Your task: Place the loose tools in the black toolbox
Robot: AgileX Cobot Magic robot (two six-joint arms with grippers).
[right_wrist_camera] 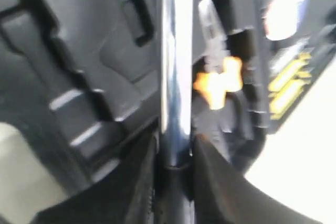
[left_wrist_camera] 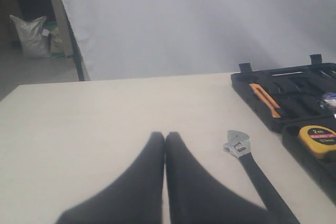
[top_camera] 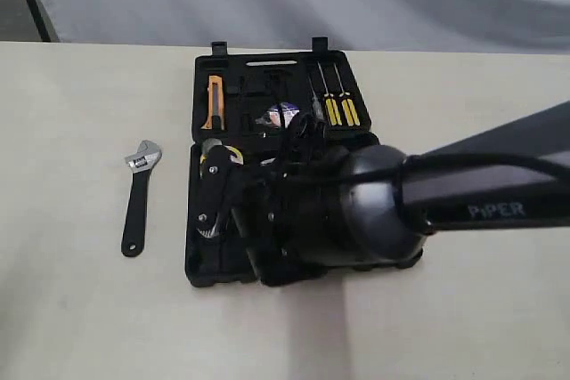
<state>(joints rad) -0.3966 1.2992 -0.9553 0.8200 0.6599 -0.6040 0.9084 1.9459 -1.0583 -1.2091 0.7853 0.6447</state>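
**Over the toolbox's near half: right fingers pinching the hammer, wrench out on the table**

On my exterior feed the right arm [top_camera: 481,189] comes in from the right edge with its forearm nearly level. It reaches leftward across the near half of the black toolbox [top_camera: 198,264], wrist low over the tray and hiding most of it. Through its wrist camera I see the right gripper [right_wrist_camera: 176,141] with both fingers [right_wrist_camera: 137,182] closed against a polished metal shaft, which I read as the hammer [right_wrist_camera: 176,66]. Its long axis runs straight out from between the fingers, over the moulded recesses. The picture is too blurred for me to tell which end carries the head.

The adjustable wrench [top_camera: 139,202] lies flat on the table [top_camera: 71,309], left of the toolbox and apart from it. Its long axis runs roughly near to far. The silver jaw head is at the far end, leaning slightly toward the toolbox, and the black handle points at the table's near edge.

The tape roll [top_camera: 283,116] with its white-purple label sits in the far half, between an orange utility knife [top_camera: 215,102] and yellow-handled screwdrivers [top_camera: 340,111]. A yellow tape measure [top_camera: 221,156] sits in the near half, by the hinge.

The left gripper [left_wrist_camera: 165,136] hangs over bare table, its fingers pressed together tip to tip and holding nothing. The wrench lies well ahead of it and to its right.
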